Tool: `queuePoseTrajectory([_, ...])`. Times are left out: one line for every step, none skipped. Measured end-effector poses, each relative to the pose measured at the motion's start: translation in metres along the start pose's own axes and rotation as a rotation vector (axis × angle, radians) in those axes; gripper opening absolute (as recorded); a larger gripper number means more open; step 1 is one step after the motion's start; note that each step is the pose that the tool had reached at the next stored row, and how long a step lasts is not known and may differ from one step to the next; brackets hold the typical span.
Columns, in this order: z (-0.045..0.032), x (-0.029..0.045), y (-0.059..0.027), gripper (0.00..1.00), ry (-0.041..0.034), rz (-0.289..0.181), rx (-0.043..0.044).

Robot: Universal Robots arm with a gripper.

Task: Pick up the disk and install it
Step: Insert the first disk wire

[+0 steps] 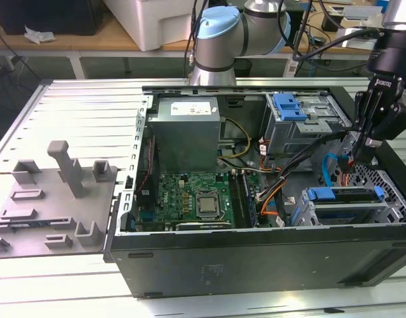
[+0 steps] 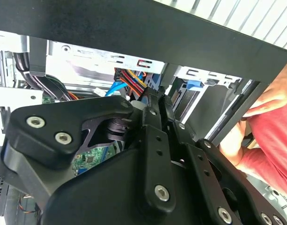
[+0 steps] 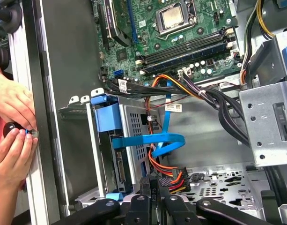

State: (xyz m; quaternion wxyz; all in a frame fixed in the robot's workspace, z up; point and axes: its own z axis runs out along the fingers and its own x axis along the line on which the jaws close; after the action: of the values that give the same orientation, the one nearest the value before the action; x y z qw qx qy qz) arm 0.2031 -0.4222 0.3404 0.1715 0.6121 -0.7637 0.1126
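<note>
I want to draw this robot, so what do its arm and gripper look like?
The arm is made of round silver-grey tubes, with a light blue cap on its joint. Thin black cables trail beside it. The gripper is black and chunky. In the second wrist view its flat linked bars are dotted with shiny silver screws.

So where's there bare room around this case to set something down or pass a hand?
Bare slatted table lies beyond the grey fixture tray, beside the computer case. Also bare: the strip along the case's near side. Inside, the corner by the lower drive cage is crowded with cables and the gripper.
</note>
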Motion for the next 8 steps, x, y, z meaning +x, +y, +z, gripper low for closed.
queuePoseTrajectory([-0.0007, -0.0001, 0.0001, 0.18, 0.0005, 0.000, 0.0000])
queuePoseTrajectory([-0.0014, 0.0000, 0.0003, 0.18, 0.0017, 0.000, 0.0002])
queuePoseTrajectory([-0.0023, 0.0002, 0.0005, 0.18, 0.0034, 0.000, 0.0006])
queuePoseTrajectory([-0.0030, 0.0002, 0.0006, 0.18, 0.0048, 0.001, 0.0010])
queuePoseTrajectory([-0.0036, 0.0004, 0.0009, 0.18, 0.0070, 0.001, 0.0014])
queuePoseTrajectory([-0.0042, 0.0006, 0.0013, 0.18, 0.0091, 0.001, 0.0018])
queuePoseTrajectory([-0.0051, 0.0009, 0.0023, 0.18, 0.0124, 0.002, 0.0023])
queuePoseTrajectory([-0.0057, 0.0011, 0.0033, 0.18, 0.0150, 0.002, 0.0028])
